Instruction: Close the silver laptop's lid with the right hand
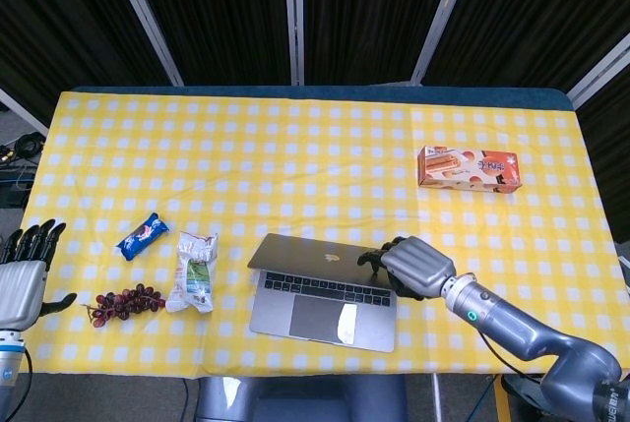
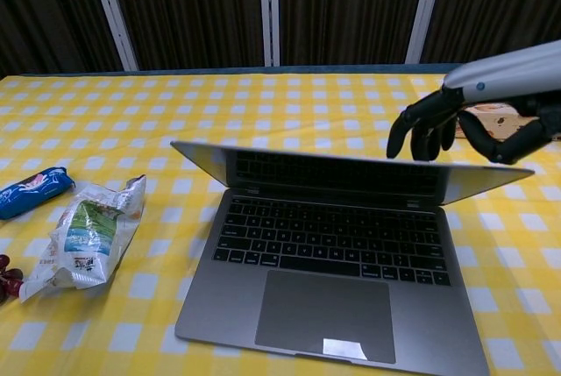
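Note:
The silver laptop [image 1: 320, 289] [image 2: 342, 262] lies near the table's front edge, its lid [image 1: 315, 256] tipped about halfway down over the keyboard [image 2: 337, 240], a wide gap still open. My right hand [image 1: 409, 267] [image 2: 465, 126] presses on the back of the lid at its right corner, fingers curled down over the edge, holding nothing. My left hand [image 1: 22, 274] hangs off the table's left side, fingers spread, nothing in it.
A blue snack wrapper [image 1: 143, 235], a crumpled white-green bag [image 1: 194, 272] and a bunch of dark grapes [image 1: 123, 303] lie left of the laptop. An orange biscuit box [image 1: 468, 167] sits at the back right. The yellow checked tablecloth [image 1: 295, 147] covers the table.

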### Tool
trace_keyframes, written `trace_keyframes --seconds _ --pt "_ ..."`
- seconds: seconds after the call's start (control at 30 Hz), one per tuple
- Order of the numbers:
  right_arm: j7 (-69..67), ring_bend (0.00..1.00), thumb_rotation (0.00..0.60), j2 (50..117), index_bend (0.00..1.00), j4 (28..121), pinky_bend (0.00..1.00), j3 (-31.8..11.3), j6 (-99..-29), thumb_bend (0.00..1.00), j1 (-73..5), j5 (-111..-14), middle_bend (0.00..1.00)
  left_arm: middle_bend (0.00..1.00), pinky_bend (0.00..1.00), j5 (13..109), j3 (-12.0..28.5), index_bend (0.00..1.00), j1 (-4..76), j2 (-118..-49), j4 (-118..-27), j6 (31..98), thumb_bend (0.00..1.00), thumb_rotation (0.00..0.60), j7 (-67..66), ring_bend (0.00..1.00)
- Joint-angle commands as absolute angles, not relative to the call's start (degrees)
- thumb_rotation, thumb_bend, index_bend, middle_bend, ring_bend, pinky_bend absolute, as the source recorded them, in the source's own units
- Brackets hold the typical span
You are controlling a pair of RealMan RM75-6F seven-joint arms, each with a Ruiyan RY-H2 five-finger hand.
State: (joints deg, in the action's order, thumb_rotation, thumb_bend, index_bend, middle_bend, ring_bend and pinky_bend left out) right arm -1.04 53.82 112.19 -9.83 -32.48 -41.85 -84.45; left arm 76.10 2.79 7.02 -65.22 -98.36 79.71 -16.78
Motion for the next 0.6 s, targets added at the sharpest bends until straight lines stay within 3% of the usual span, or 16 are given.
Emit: trace_keyframes --seconds 0.03,0.6 --pt "3.12 0.32 0.600 55.55 0.26 111.39 0.30 -7.09 -34.24 1.00 -41.69 -88.36 0.37 0.00 0.00 76.05 2.78 0.00 7.03 -65.22 -98.36 79.69 0.00 0.600 -16.74 0.00" --pt "8.35 0.32 0.600 62.76 0.26 104.81 0.30 0.48 -37.32 1.00 -42.21 -100.61 0.37 0.00 0.00 75.83 2.70 0.00 7.15 -65.12 -98.26 79.41 0.00 0.600 -16.49 0.00"
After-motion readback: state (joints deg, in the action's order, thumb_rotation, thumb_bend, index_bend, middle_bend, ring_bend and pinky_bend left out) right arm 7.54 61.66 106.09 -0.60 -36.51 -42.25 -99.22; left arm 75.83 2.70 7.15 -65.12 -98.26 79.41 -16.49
